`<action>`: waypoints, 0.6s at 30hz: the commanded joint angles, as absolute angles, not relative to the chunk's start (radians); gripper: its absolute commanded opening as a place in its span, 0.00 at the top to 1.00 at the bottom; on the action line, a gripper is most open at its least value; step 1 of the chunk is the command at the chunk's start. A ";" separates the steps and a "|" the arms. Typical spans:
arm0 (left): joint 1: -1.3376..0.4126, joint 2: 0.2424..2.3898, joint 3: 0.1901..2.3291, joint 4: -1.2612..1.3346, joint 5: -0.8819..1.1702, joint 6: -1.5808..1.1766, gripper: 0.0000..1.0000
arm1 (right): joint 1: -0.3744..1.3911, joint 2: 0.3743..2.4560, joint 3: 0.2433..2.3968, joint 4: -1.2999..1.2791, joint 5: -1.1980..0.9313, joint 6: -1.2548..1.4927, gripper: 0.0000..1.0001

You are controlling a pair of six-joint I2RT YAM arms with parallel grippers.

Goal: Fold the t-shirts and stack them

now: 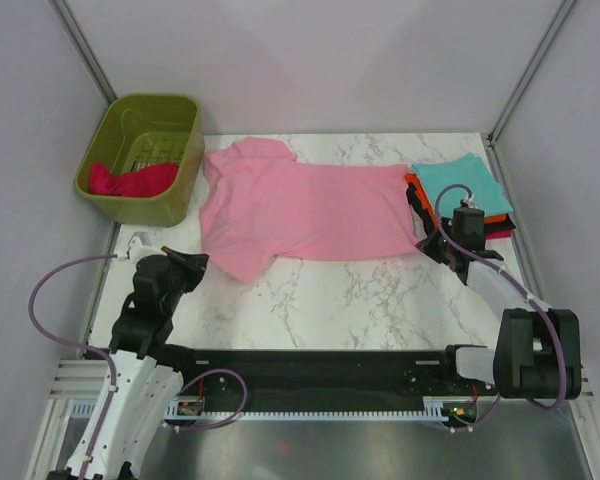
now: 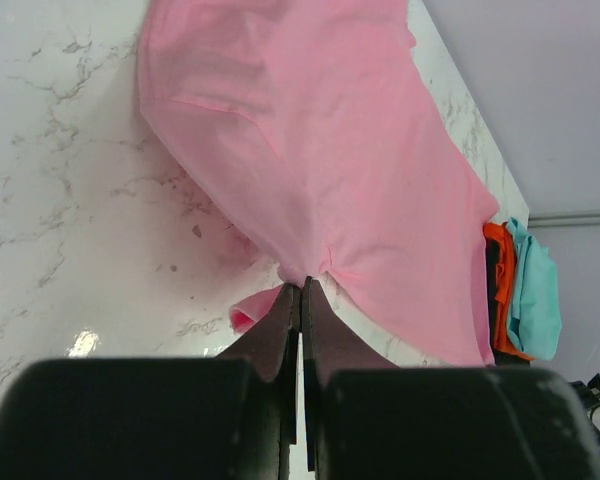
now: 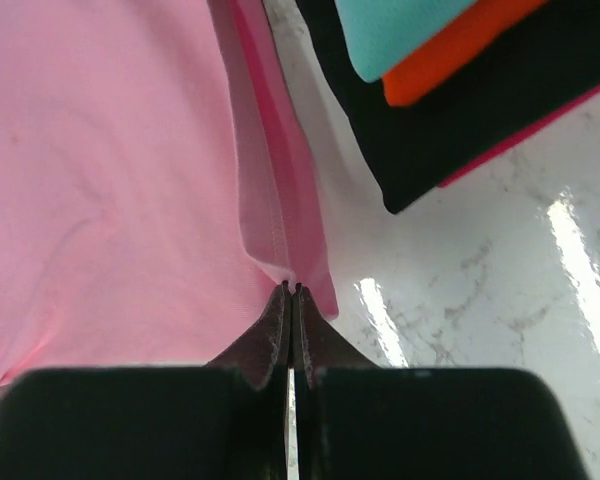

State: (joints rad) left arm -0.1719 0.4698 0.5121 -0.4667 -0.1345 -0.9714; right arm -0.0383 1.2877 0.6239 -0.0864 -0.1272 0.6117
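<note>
the pink shirt (image 1: 305, 210) is spread flat on the table (image 1: 320, 310), between the basket (image 1: 185, 165) and the folded stack (image 1: 470, 185). one edge is pinched in the closed left gripper (image 2: 300, 285), and the hem in the closed right gripper (image 3: 291, 290). a red shirt (image 1: 130, 180) is held in the basket.

Pink t-shirt (image 1: 310, 210); teal, orange, black, magenta stack (image 1: 460, 180); olive basket (image 1: 140, 208); white marbled table (image 1: 360, 300).

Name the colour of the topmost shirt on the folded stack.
Teal folded cloth shirt; clearest in top external view.
</note>
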 commanded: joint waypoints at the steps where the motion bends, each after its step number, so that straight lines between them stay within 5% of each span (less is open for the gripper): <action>1: -0.172 0.399 0.511 -0.598 -0.181 -0.951 0.98 | -0.037 1.181 0.575 -0.101 -0.054 0.580 1.00; 11: -0.175 0.178 0.449 -0.723 -0.136 -1.032 0.98 | -0.035 0.917 0.494 -0.198 0.015 0.566 1.00; 18: -0.175 0.407 0.621 -0.692 -0.236 -1.005 0.98 | -0.035 1.037 0.552 -0.177 0.014 0.560 1.00</action>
State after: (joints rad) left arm -0.1726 0.3019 0.5129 -0.7307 -0.1719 -0.9985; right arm -0.0364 0.9901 0.5083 -0.1902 -0.0017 0.5743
